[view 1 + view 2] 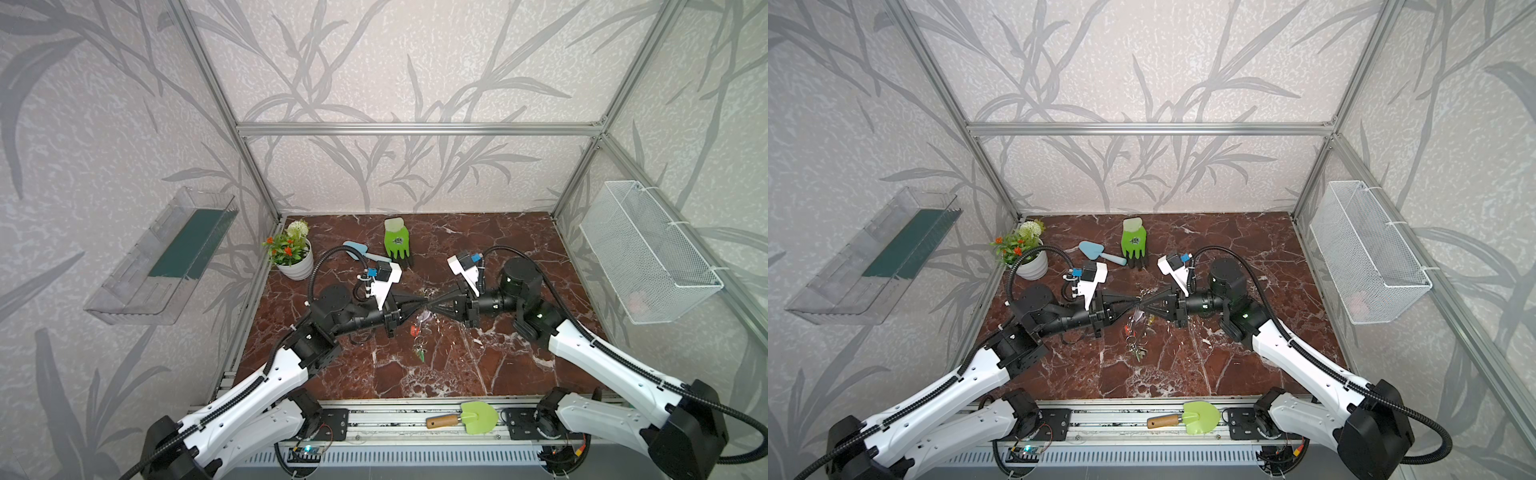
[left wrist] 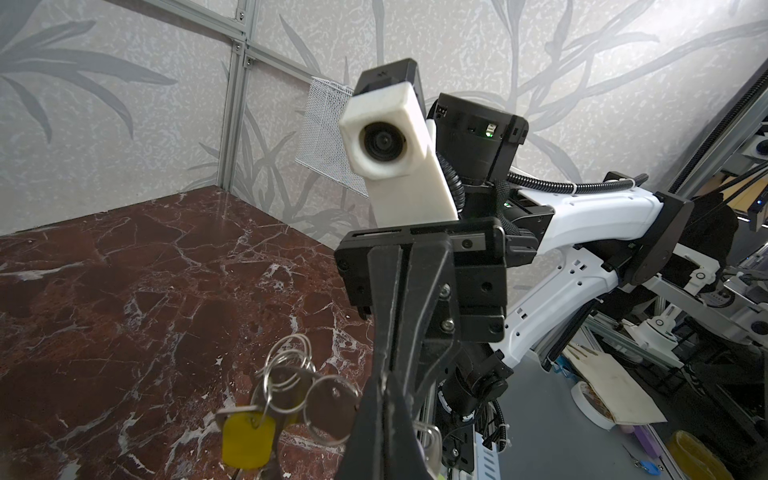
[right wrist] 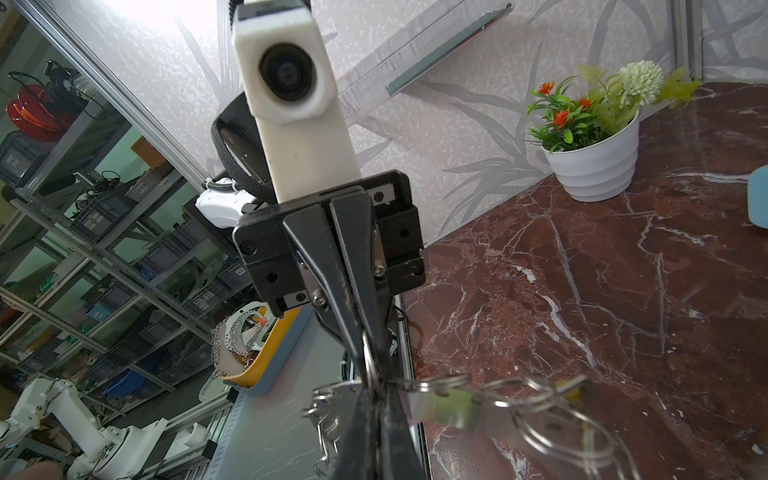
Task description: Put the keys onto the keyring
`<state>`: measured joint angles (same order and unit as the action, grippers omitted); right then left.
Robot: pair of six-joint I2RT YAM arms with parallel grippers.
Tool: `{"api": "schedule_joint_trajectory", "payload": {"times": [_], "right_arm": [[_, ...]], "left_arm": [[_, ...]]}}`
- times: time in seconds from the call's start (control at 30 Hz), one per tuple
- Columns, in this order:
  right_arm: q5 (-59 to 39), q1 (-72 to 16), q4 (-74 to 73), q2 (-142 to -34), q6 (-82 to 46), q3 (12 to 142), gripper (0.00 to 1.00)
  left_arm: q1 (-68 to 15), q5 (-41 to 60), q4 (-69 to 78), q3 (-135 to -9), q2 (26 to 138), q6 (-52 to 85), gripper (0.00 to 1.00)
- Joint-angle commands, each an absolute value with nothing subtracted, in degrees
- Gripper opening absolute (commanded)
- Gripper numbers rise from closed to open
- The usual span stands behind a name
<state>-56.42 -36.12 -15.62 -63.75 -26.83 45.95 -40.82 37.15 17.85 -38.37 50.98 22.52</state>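
Observation:
Both grippers meet tip to tip above the middle of the marble table (image 1: 498,365). My left gripper (image 1: 424,302) is shut, and a thin silver split ring (image 3: 368,358) runs between its fingertips. My right gripper (image 1: 432,303) is shut at the same spot, with the grey keyring (image 3: 334,401) and its wire loops at its jaws. A bunch of keys hangs below the tips: a pale lilac tag (image 1: 424,318), a red tag (image 1: 414,331) and a green tag (image 1: 422,355). A yellow tag (image 2: 248,440) shows in the left wrist view. The exact contact is hidden by the fingers.
A white pot of flowers (image 1: 296,266) stands at the back left, with a blue trowel (image 1: 1096,250) and a green glove (image 1: 397,243) behind the grippers. A green trowel (image 1: 478,417) lies on the front rail. A wire basket (image 1: 652,257) and a clear shelf (image 1: 166,257) hang on the side walls.

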Motion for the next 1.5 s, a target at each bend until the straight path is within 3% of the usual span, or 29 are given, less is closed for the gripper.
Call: {"api": "schedule_joint_trajectory", "payload": {"times": [0.0, 0.6, 1.27, 1.47], "right_arm": [[-54.5, -36.4, -16.6, -63.0, -26.0, 45.8, 0.00], [-54.0, -36.5, -13.2, -62.6, -23.9, 46.5, 0.00], [-54.8, -36.5, -11.5, -62.7, -22.7, 47.3, 0.00], [-55.0, -36.5, -11.4, -62.9, -22.5, 47.3, 0.00]], "left_arm": [[-40.8, 38.0, 16.9, -41.4, 50.4, 22.3, 0.00], [-39.5, 46.0, -6.0, -51.3, 53.3, 13.0, 0.13], [-39.0, 49.9, -22.0, -60.3, 60.2, 4.5, 0.15], [-39.1, 50.0, -24.7, -61.9, 61.4, 3.1, 0.09]]}}
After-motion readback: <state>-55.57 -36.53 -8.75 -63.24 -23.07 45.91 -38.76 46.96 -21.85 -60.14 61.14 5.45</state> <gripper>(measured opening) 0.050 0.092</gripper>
